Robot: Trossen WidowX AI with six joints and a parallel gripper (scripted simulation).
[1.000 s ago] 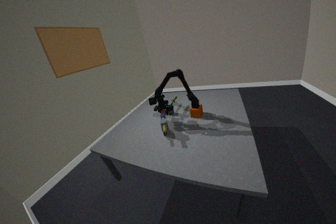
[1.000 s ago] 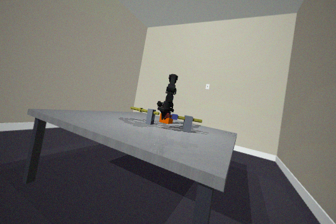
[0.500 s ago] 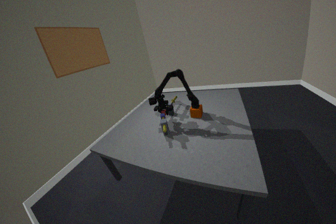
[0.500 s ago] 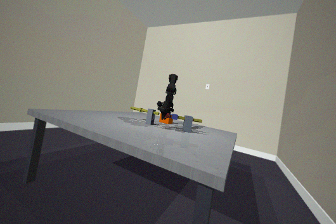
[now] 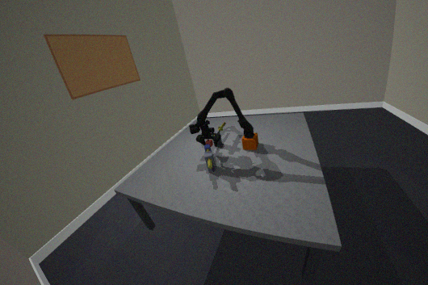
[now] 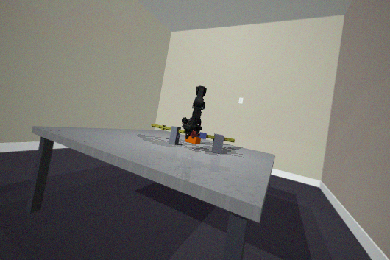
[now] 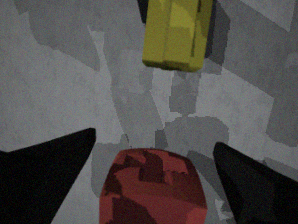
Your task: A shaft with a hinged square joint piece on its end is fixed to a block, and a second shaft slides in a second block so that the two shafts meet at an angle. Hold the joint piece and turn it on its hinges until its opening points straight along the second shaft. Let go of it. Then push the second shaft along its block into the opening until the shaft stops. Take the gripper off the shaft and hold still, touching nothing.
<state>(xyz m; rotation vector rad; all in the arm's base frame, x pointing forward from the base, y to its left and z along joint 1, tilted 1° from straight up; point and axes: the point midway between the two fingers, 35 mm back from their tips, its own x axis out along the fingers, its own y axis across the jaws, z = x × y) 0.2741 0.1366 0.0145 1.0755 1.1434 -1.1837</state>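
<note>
In the wrist view the red square joint piece [image 7: 154, 187] sits low in the middle, between my two black fingers, with a gap on each side. My gripper [image 7: 154, 141] [image 5: 208, 140] is open and touches nothing. The end of the yellow second shaft [image 7: 175, 35] [image 5: 221, 127] lies ahead of the joint piece, a short way off and roughly in line with it. In the top view the joint piece [image 5: 208, 142] is a small red spot with a blue part [image 5: 207, 148] below it. In the exterior view the yellow shafts [image 6: 221, 138] run through two grey blocks [image 6: 174, 135] [image 6: 218, 143].
The arm's orange base [image 5: 249, 141] [image 6: 193, 139] stands on the grey table [image 5: 283, 190] [image 6: 206, 173] to the right of the assembly. The first shaft's block [image 5: 210, 163] stands nearer the table's front.
</note>
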